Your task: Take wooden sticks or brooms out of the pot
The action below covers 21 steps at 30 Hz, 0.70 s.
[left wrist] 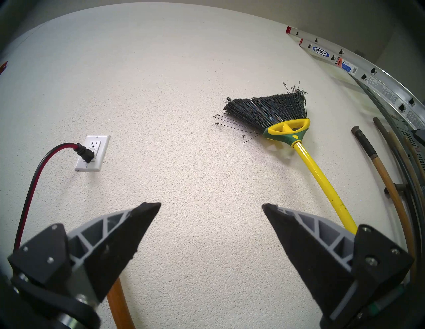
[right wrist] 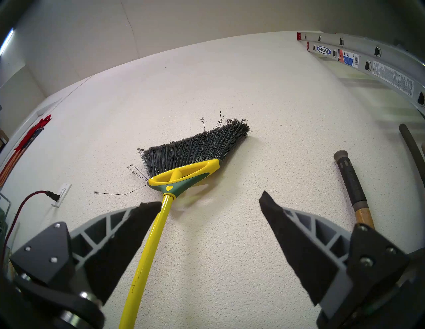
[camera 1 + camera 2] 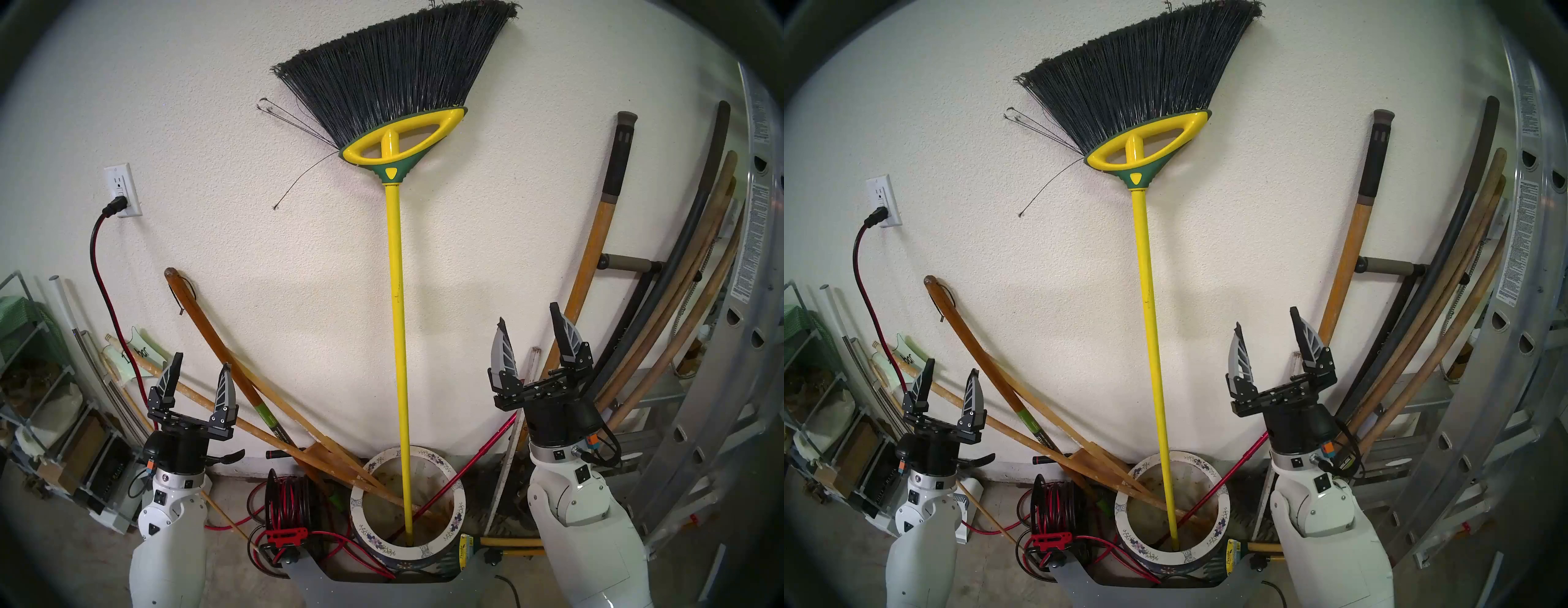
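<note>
Broom (image 3: 398, 297) stands in pot (image 3: 456, 516) with two sticks (image 3: 271, 420), while left gripper (image 3: 197, 373) and right gripper (image 3: 530, 331) are both wide apart, holding nothing

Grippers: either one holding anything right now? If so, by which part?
Nothing held. The left gripper and right gripper are both open and empty, raised either side of the yellow broom, which stands untouched in the pot.

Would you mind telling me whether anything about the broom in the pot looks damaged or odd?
Yes: the broom stands bristles-up in the pot, and several stray bristles at the head's left edge splay sideways, bent and frayed, away from the rest of the fan.
</note>
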### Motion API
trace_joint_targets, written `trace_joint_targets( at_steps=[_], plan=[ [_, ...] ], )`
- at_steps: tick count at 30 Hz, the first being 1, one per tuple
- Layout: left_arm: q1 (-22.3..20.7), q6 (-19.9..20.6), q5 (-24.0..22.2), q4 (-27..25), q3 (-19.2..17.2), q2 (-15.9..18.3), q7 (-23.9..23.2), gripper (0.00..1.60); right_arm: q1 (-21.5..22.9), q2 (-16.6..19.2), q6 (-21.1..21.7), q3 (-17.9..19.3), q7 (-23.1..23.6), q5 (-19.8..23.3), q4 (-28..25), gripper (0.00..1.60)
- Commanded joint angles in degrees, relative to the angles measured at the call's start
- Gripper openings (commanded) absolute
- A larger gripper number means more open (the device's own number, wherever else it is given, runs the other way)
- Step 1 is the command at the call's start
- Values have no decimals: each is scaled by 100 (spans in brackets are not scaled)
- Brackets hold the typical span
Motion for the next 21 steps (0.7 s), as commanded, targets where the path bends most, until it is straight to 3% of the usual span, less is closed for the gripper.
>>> trace_joint_targets(
  at_steps=[1,4,6,7,10,15,21],
  plan=[
    [0,4,5,0,6,1,-5,160,2,4,3,-3,6,-5,-2,160],
    [-36,4,-44,148,56,26,-78,160,2,4,3,-3,5,-5,-2,160],
    [-74,4,144,247,65,17,-36,160,2,4,3,-3,5,-5,-2,160],
    [-134,4,463,328,53,-26,40,160,2,4,3,-3,5,-5,-2,160],
    [-154,40,277,473,322,111,-263,160,2,4,3,-3,4,-5,-2,160],
    [-318,141,579,775,635,67,-249,160,2,4,3,-4,3,-5,-2,160],
    [-672,414,893,1216,1285,137,-465,160,2,5,3,-4,2,-5,-2,160]
  ],
)
